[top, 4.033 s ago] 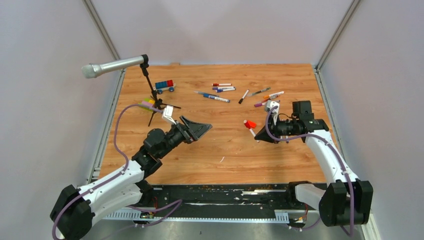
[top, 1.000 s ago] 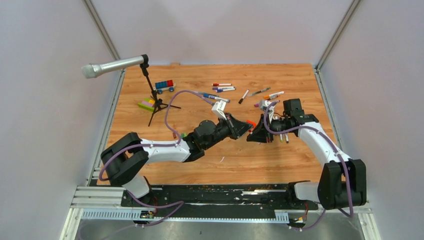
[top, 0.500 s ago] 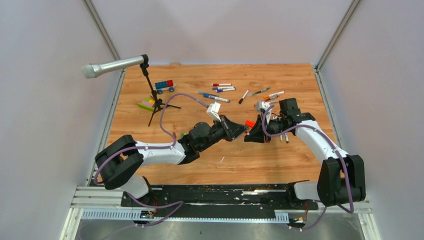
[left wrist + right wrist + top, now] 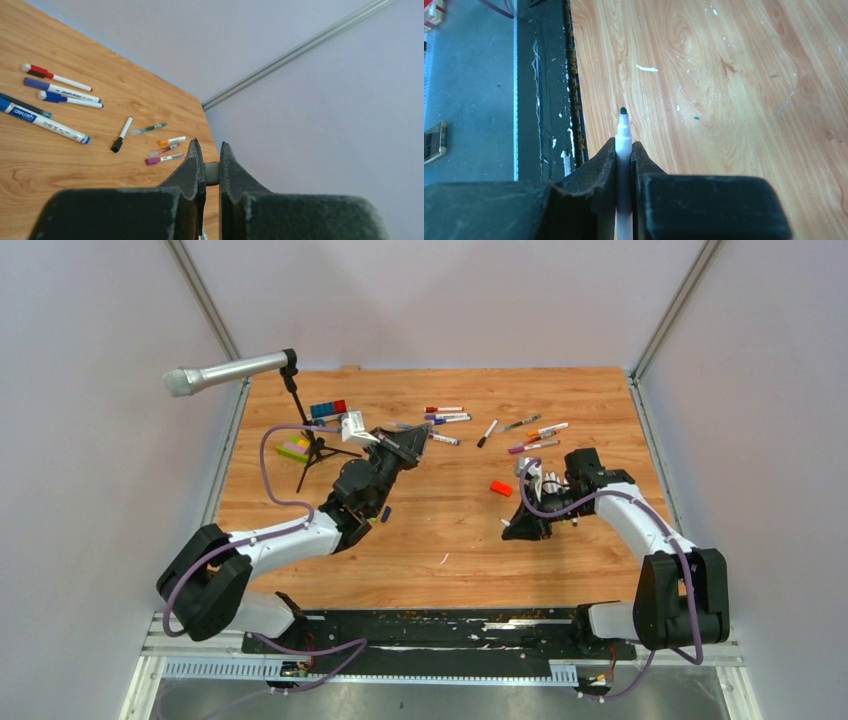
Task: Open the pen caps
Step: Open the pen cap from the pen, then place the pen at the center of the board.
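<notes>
1. Since half a second earlier the two arms had parted. The left claw [image 4: 208, 143] had swung from just beside the orange-red block [image 4: 501, 488] to a place well to that block's left and farther back. The right claw [image 4: 623, 142] had dropped to the block's near side, close by it.
2. This parting was judged to be the pull-off stroke: one claw anchored the barrel while the other drew the cap away along the pen's axis.
3. The right claw was clenched on the white barrel of a pen [image 4: 623, 131]. Its dark green tip stood bare beyond the fingertips, pointing left, roughly along the desk's [image 4: 440, 530] near edge. Whether the tip touched the wood could not be told.
4. The left claw was nearly shut, nipping a small pale stub [image 4: 211, 173] deep between its jaws. This was judged to be the removed cap, though its form was too hidden to confirm.
5. The loose pens [image 4: 447, 417] lay behind the block, apparently capped and touched by neither claw. The block itself lay flat and free.
</notes>
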Robot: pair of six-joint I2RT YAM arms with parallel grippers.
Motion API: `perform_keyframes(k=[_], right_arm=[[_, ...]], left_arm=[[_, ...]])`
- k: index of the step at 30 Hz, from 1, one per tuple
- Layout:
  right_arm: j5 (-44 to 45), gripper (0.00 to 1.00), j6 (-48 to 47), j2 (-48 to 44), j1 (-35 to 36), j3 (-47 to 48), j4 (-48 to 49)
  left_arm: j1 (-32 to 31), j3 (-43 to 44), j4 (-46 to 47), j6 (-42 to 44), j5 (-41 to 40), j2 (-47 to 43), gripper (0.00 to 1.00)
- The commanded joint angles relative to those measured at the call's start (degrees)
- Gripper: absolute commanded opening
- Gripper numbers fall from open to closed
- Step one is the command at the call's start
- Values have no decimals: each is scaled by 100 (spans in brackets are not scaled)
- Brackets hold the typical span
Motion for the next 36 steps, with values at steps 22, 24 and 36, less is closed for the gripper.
perform_keyframes(k=[22, 24, 36], right_arm=[[3876, 3, 3438, -295, -2202, -398, 3255], [4070, 3, 3571, -211, -2290, -415, 3358], [4240, 3, 3766, 620, -2520, -180, 3349]], left_arm=[[-44, -1546, -4142, 1633, 1060, -3110, 0], [-44, -1595, -4265, 1677, 1038, -3210, 1], [-44, -1767, -4264, 1571, 1152, -3167, 1]])
